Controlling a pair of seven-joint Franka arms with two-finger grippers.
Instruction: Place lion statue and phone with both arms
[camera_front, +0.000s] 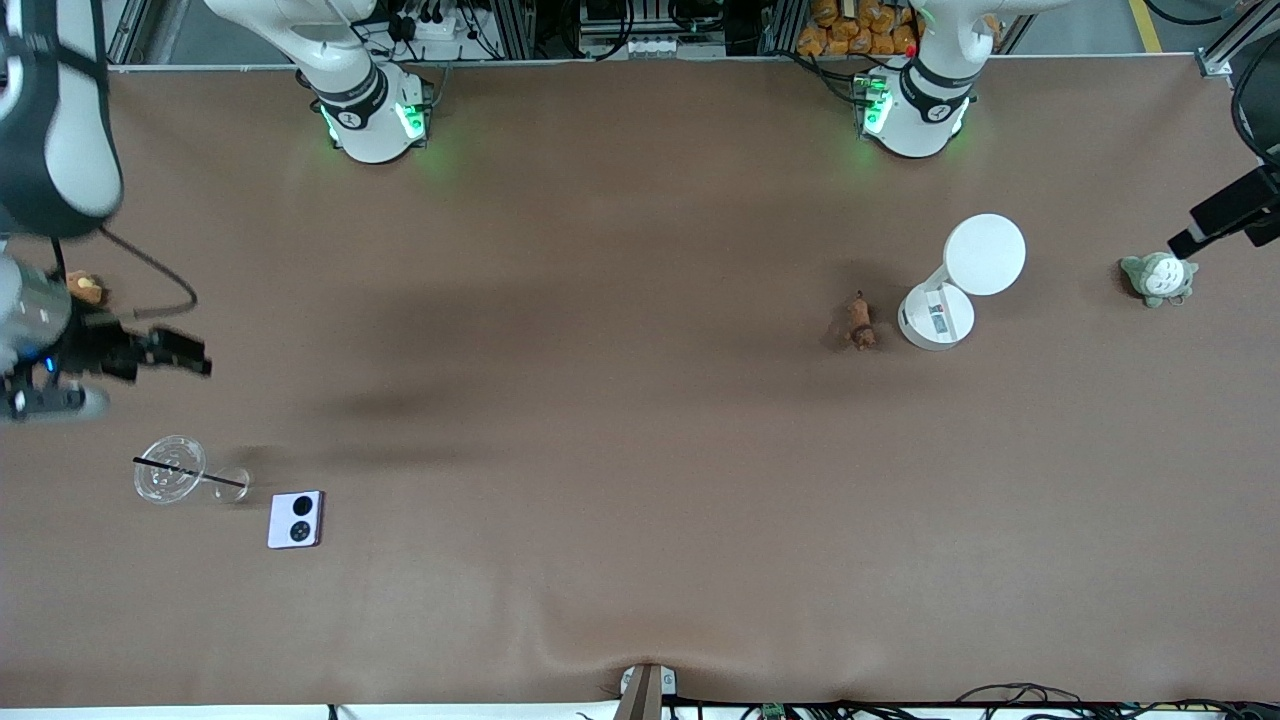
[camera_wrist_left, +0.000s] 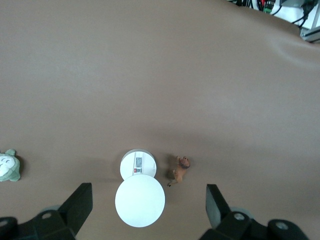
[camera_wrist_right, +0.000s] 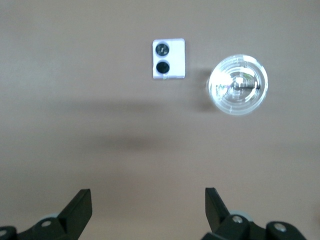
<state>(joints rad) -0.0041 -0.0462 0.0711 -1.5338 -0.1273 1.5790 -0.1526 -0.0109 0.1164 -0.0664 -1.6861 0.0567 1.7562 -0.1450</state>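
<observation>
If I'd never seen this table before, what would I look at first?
Probably the tall white lamp toward the left arm's end of the table, with the tiny lion standing right beside it. Next, the lilac phone toward the right arm's end, lying beside a clear plastic cup with a black straw. The left gripper and right gripper both hang open, up in the air.

lion statue (camera_front: 861, 322) — phone (camera_front: 296, 519) — well apart

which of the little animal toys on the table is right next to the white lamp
The lion statue, the tiny orange-brown figurine, stands beside the white lamp's base. The grey-green plush sits apart toward the left arm's end, and the brown plush lies at the right arm's end.
</observation>
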